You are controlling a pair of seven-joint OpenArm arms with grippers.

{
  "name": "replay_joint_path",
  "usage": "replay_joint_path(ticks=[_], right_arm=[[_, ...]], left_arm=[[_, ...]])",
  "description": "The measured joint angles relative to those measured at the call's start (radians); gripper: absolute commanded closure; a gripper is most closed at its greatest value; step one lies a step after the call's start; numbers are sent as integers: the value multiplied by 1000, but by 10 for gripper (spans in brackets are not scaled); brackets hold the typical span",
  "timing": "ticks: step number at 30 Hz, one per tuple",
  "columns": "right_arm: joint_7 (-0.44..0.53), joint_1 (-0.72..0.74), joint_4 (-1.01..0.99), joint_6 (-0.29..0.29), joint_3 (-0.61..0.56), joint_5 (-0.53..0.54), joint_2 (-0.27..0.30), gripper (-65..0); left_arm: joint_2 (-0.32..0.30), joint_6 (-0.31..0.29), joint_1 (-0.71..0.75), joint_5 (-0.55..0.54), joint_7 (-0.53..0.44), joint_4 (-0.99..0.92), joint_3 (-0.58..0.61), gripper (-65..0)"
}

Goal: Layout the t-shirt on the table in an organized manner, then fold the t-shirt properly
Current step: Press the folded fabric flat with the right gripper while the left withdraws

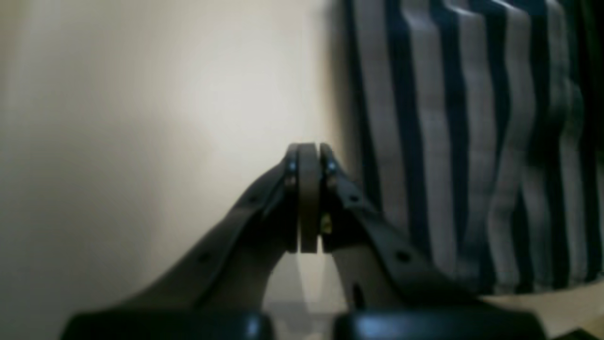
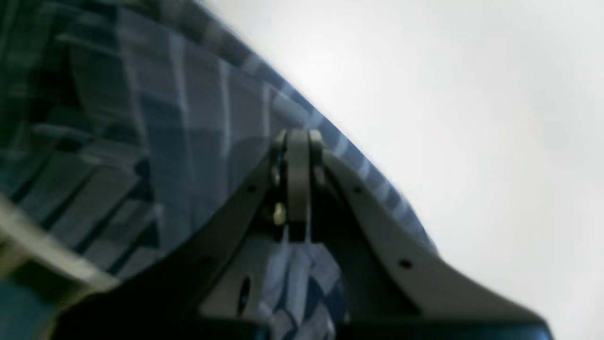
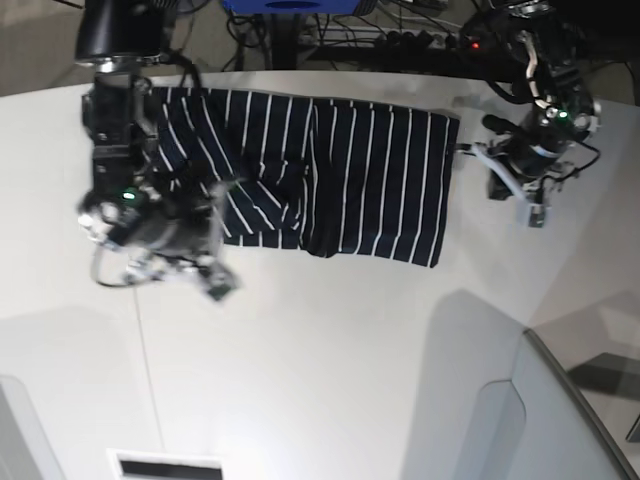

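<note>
**Navy stripes spread across the upper middle of a white surface**

Navy fabric with thin white stripes, the t-shirt [image 3: 330, 175], lies in the upper middle of the base view on the white surface [image 3: 330, 360]. It reads as a broad, roughly rectangular band running from upper left to upper right. Its right edge is fairly straight, its left part is rumpled, and a dark fold sits near its middle. No print, brand or label can be read on the cloth in any view, and the wrist views are too blurred to show any writing.

At the upper right of the base view the left tool [image 3: 470, 150] sits just beside the shirt's right edge. In the left wrist view this tool [image 1: 309, 156] has its fingers pressed together at frame centre, over bare surface [image 1: 141, 141], with the striped cloth [image 1: 472, 141] hanging along the right side of the frame. No fabric shows between its fingers.

At the left of the base view the right arm lies over the shirt's left end, and its tool [image 3: 215, 280] is at the shirt's lower left corner. In the right wrist view the right tool [image 2: 297, 141] is also closed up, its tips at the shirt's edge; striped cloth [image 2: 141, 141] fills the left half of the frame and the pale surface [image 2: 448, 118] the right. Whether any cloth is pinched there cannot be told through the blur.
</note>
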Motion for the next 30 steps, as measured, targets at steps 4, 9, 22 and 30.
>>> replay_joint_path(ticks=[4, 9, 22, 30], right_arm=[[16, 98, -163, -2, -173, 76, -18, -12], [18, 193, -401, -3, -226, 264, -18, -12], [236, 370, -820, -9, -341, 490, -18, -12], [354, 396, -1021, -10, -340, 492, 10, -12]], left_arm=[[-19, 1, 7, 4, 6, -1, -67, 0], [-12, 0, 5, 0, 3, -1, -103, 0], [-10, -7, 7, 0, 3, -1, -95, 0], [-14, -6, 8, 3, 2, -95, -103, 0]])
